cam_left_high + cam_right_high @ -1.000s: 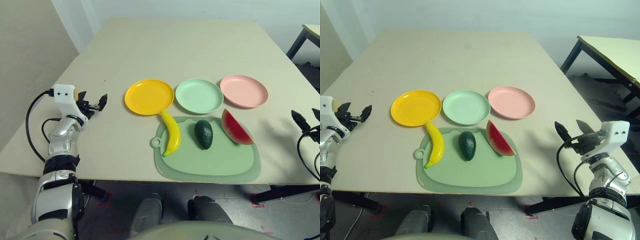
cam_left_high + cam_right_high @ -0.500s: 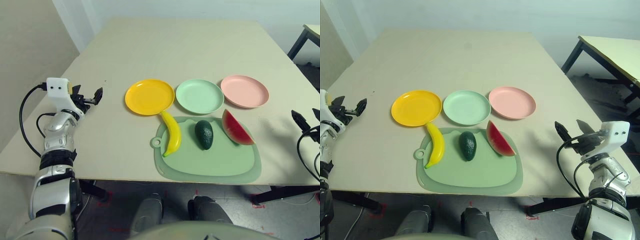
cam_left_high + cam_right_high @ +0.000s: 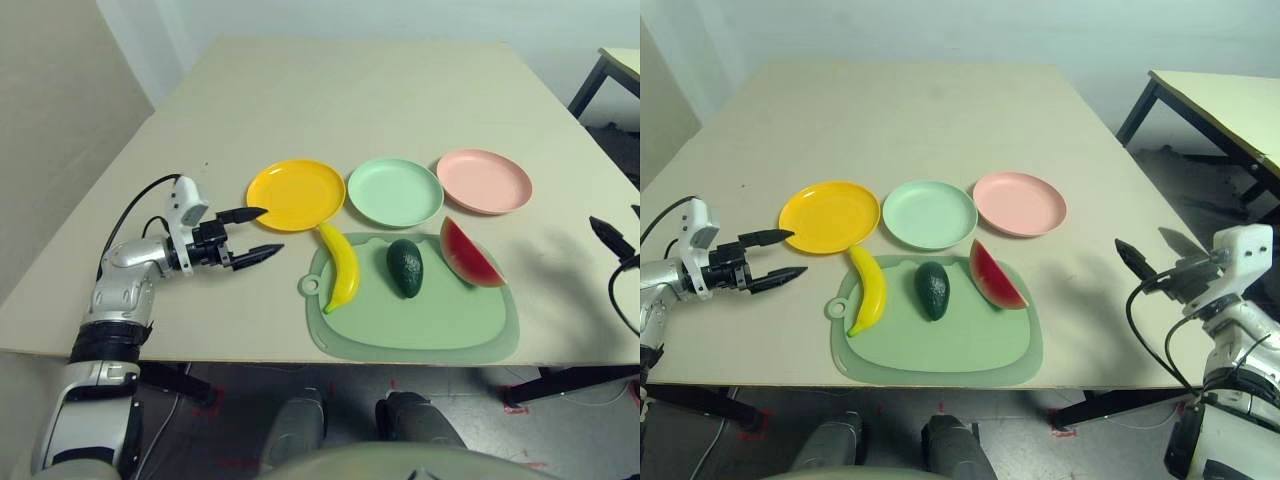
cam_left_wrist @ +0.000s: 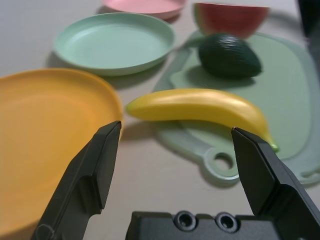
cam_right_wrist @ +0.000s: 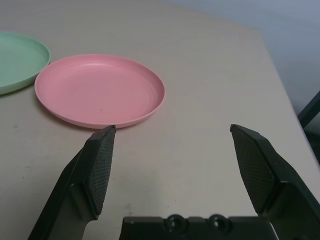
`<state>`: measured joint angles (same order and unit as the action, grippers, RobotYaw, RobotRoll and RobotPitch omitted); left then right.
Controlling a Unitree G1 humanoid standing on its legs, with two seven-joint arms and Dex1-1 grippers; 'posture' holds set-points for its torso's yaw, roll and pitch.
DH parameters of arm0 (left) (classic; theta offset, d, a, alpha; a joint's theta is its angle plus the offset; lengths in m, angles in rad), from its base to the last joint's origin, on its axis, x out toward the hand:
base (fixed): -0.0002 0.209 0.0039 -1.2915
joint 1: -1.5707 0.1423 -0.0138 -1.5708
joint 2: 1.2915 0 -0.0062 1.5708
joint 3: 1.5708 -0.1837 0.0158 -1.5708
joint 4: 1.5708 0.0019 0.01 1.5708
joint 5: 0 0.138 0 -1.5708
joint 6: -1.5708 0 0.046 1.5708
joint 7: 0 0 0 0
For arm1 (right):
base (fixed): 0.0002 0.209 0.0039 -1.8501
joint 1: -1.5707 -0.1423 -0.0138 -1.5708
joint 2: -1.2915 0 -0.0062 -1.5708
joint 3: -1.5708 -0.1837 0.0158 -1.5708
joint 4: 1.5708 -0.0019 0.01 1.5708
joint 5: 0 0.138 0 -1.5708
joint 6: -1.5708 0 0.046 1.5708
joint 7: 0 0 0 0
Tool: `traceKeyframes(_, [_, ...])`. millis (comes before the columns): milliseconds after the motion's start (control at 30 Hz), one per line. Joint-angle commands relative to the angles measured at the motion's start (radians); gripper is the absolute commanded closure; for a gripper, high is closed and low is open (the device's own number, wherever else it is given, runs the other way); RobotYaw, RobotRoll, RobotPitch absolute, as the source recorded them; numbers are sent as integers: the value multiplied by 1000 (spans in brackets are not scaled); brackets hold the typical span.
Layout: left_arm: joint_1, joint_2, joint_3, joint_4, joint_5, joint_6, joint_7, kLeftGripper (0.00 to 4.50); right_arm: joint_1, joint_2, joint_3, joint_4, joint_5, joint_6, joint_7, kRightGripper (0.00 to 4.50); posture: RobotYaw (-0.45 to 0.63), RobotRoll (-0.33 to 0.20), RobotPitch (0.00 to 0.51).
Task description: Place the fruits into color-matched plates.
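The yellow banana (image 3: 342,267), dark green avocado (image 3: 406,267) and red watermelon wedge (image 3: 469,254) lie side by side on a pale green mat (image 3: 420,320). Behind them, left to right, stand the yellow-orange plate (image 3: 296,193), the mint green plate (image 3: 395,192) and the salmon pink plate (image 3: 484,181), with nothing on them. My left gripper (image 3: 256,233) is open, low over the table, pointing at the banana from the left beside the yellow plate. My right gripper (image 3: 1153,255) is open at the table's right side, facing the pink plate (image 5: 100,90).
The mat has a ring tab (image 3: 311,286) at its left edge, close to the banana's tip. Bare tabletop stretches behind the plates. The table's front edge runs just below the mat. Another table (image 3: 1220,100) stands off to the right.
My left arm has swung from the table's left edge inward and turned, so its open fingers now point right toward the banana. The right gripper has barely moved.
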<state>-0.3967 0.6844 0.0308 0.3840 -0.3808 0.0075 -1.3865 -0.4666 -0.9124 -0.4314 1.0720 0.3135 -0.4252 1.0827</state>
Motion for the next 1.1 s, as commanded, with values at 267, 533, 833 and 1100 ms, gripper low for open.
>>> traceKeyframes(267, [-103,-32,-32,74,31,-36,-38,5,97,-200,162,-433,-135,-81,120,57,-57,0,39])
traceKeyframes(533, [-121,-43,-39,129,58,-80,-49,5,22,-281,293,-931,-38,675,140,57,-52,0,44])
traceKeyframes(833, [-87,-35,-33,117,63,-100,-41,5,-151,-250,489,-1208,-37,1302,55,57,-15,0,63])
traceKeyframes(1100, [-91,-43,-15,125,68,-106,13,5,-310,-220,697,-1295,-9,1646,60,57,9,0,79])
